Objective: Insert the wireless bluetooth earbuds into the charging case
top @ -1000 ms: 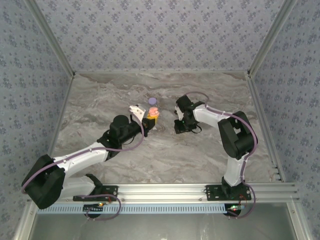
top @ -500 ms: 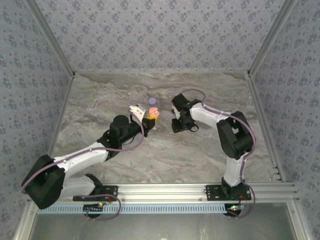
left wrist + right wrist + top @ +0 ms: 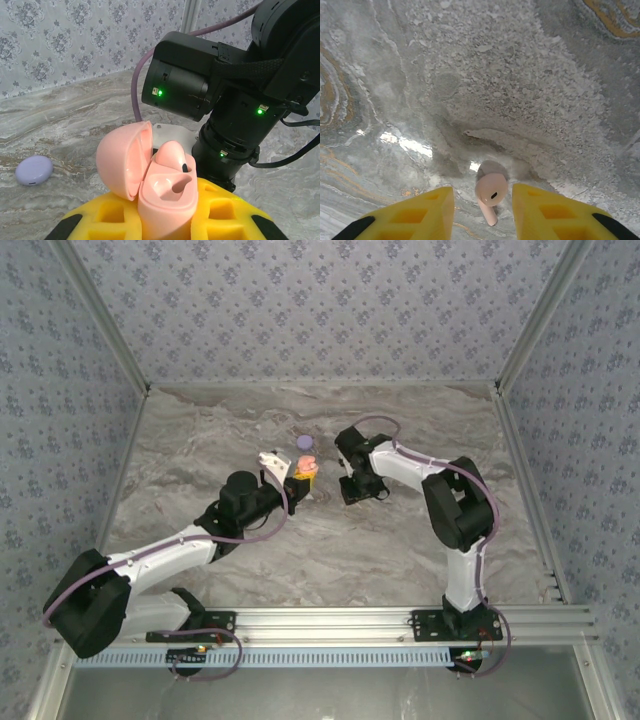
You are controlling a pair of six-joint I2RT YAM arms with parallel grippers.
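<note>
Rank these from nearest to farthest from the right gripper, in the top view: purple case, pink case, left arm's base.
1. pink case, just left of the right gripper
2. purple case, farther back left
3. left arm's base, at the near edge

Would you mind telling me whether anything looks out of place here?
One pink earbud lies loose on the table between the right fingers, touching neither. The pink case, open in the left fingers, seems to have an empty slot.
</note>
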